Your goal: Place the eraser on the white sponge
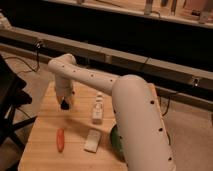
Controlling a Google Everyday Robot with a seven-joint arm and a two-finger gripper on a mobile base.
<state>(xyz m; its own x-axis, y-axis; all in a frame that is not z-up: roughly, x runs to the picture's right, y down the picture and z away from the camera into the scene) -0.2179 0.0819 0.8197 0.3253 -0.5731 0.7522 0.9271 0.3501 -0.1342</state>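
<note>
On wood table [44,152], far left: gripper [64,101] hangs low, well apart from white sponge [92,140]. Dark bit at its tip, likely eraser [64,106], maybe held for carry. Grip open or closed: cannot tell. Count: one eraser, one white sponge, one carrot [60,140], one white bottle [98,110].

bench: pale wooden bench [45,135], planked grain showing, matt.
arm: rounded white robot arm shell [135,115], smooth, plastic-looking, soft sheen.
gripper: tan and dark gripper [64,102], hanging over the bench's far left part, dull finish.
sponge: flat off-white rectangular sponge [92,140], plain matt face.
carrot: slim orange carrot [60,139], smooth, faintly glossy.
</note>
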